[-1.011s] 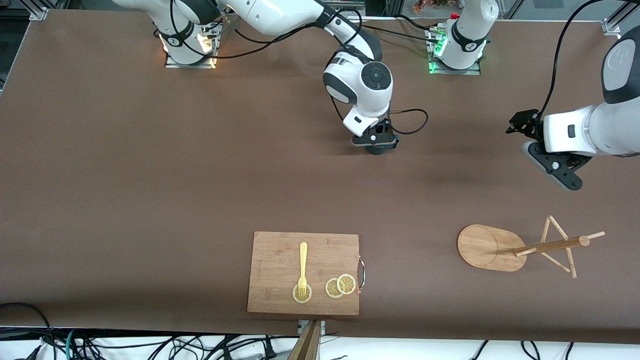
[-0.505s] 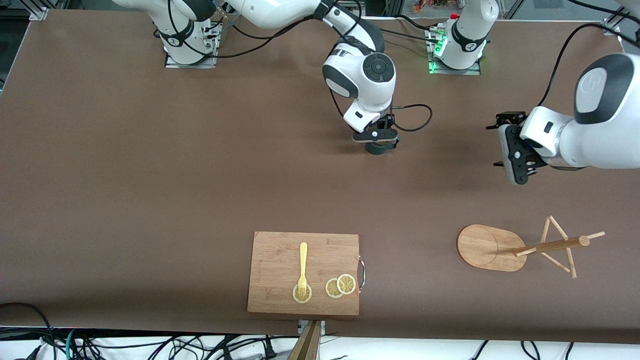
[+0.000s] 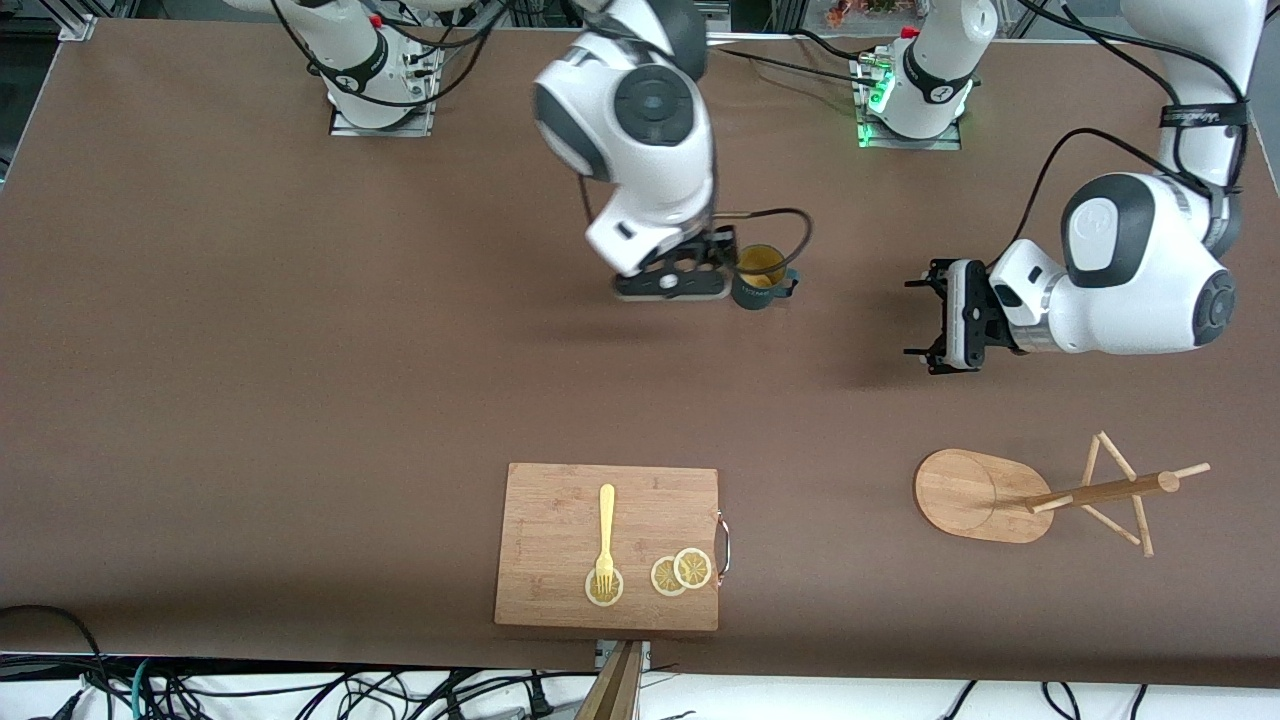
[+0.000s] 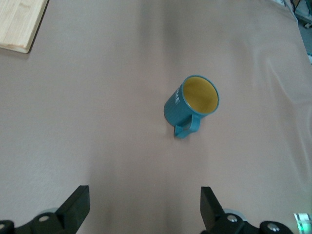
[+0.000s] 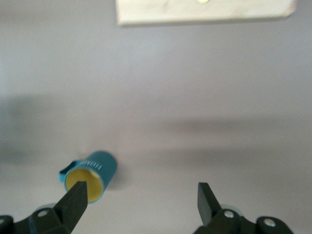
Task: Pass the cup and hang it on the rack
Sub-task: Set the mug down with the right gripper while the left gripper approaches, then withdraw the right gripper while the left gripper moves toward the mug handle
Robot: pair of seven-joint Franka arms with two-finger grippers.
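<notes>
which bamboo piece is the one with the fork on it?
The rectangular cutting board, at the table edge nearest the front camera; the fork and lemon slices lie on it. The rack has an oval base and a pole.

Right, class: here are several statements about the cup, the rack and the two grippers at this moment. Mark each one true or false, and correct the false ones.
1. The cup stands upright on the table. True.
2. The right gripper is shut on the cup. False: it is open, beside the cup.
3. The rack holds a cup on a peg. False: its pegs are bare.
4. The left gripper is open and holds nothing. True.
5. The fork lies on the cutting board. True.
</notes>
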